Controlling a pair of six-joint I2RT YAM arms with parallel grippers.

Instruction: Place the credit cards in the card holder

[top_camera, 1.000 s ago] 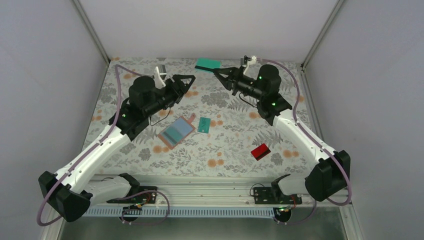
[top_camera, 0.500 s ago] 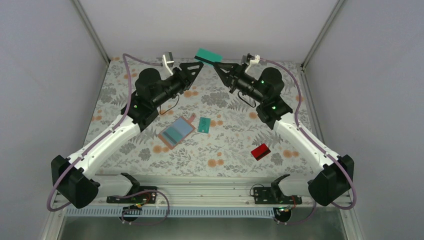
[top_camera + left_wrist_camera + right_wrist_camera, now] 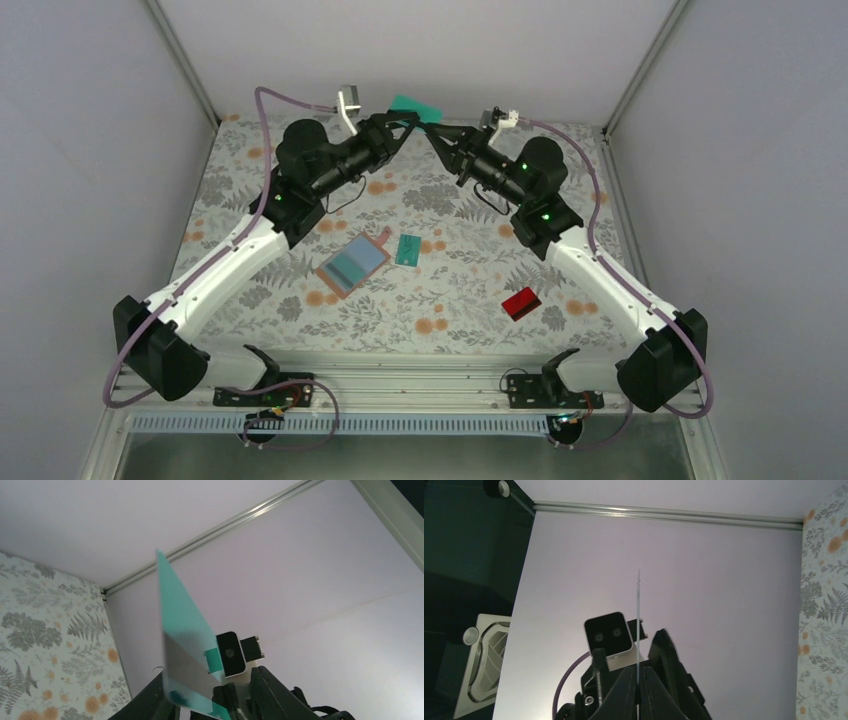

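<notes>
Over table [image 3: 470, 290] far edge, raised teal card [image 3: 414, 107] clamped in right gripper [image 3: 432, 131], left gripper [image 3: 405, 122] part-open astride it, mid-table one card holder [image 3: 324, 273], one loose teal card [image 3: 408, 249], one red card [image 3: 521, 302].

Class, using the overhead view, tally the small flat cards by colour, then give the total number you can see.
Teal-green thin rectangular cards: 3 (one held aloft, one lying loose, one on the tan-brown leather-like card holder)
Red rectangular card: 1
Total: 4 cards

One teal card [image 3: 415, 106] aloft; card holder [image 3: 352, 266] flat.
</notes>
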